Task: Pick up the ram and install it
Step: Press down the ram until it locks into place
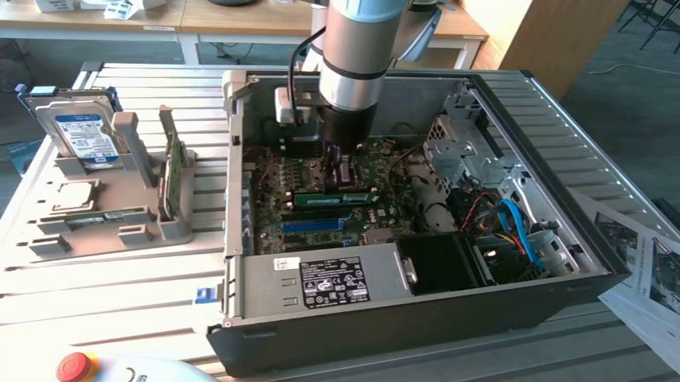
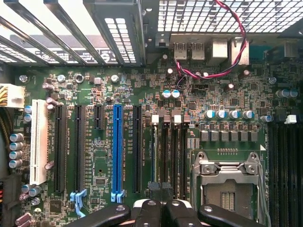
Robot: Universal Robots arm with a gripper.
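Note:
The ram point(image 1: 334, 196), a long narrow green stick, stands on edge in a slot on the motherboard point(image 1: 308, 179) inside the open computer case, just behind a black slot and the long blue slot point(image 1: 318, 225). My gripper point(image 1: 341, 169) reaches down into the case and hangs just behind and above the ram. I cannot tell whether it touches the ram. In the wrist view my gripper point(image 2: 161, 210) is shut, its black fingertips point(image 2: 147, 213) pressed together with nothing seen between them. They sit over the near end of the black memory slots point(image 2: 170, 156), with the blue slot point(image 2: 117, 151) beside them.
The case walls point(image 1: 236, 159) ring the board. A power supply point(image 1: 318, 282) and a bundle of cables point(image 1: 510, 223) fill the front and the exterior view's right. A CPU socket point(image 2: 229, 182) lies beside the memory slots. Outside the case, a grey holder point(image 1: 127, 235) carries a hard drive point(image 1: 85, 131) and an upright green card point(image 1: 170, 179).

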